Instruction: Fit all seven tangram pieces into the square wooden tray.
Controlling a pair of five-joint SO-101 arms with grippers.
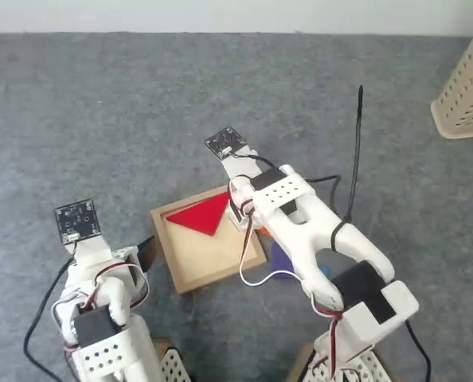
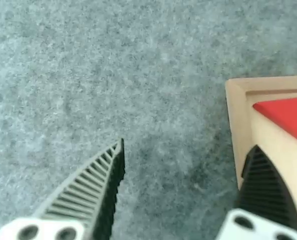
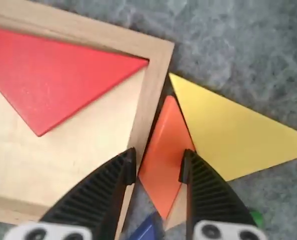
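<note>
Right gripper (image 3: 158, 152) over orange piece (image 3: 164, 135), just beside wooden tray (image 3: 156, 75).

A: Any txt, nos. or labels u can read?
B: None legible. My left wrist board (image 1: 77, 221) & right wrist board (image 1: 226, 143) carry specks too small to read.
A: Tray, pieces?
B: Wooden tray (image 1: 201, 256), red piece (image 1: 201, 215), orange piece (image 3: 161, 165), yellow piece (image 3: 223, 135): plain faces, no print I can make out.
</note>
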